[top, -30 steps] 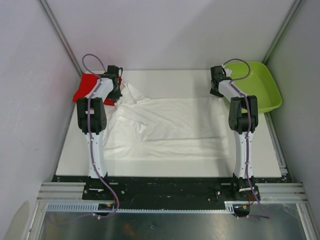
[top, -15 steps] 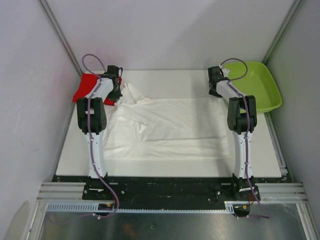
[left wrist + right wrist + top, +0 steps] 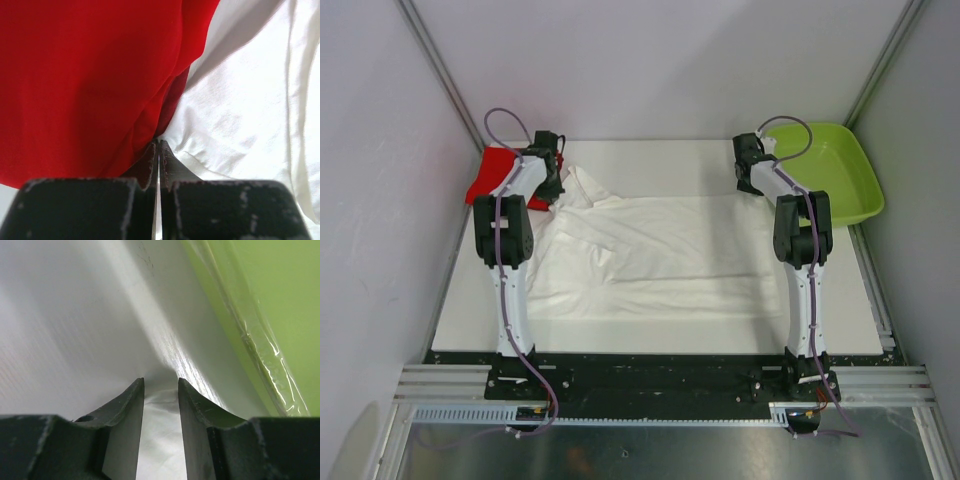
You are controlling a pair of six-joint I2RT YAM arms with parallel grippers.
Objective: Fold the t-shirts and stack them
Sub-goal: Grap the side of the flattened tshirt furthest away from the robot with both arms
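Top external view is showing no fold yet: white shirt (image 3: 650, 255) is lying spread out, red shirt (image 3: 488, 178) bunching far-left. Left gripper (image 3: 158, 143) is sitting pinched tight where both cloths meet; right gripper (image 3: 161, 381) is hovering half-spread at the white shirt's far-right corner. Folding and stacking are both remaining.

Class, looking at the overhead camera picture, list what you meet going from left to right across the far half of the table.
red t-shirt → left gripper → white t-shirt → right gripper → lime-green tray
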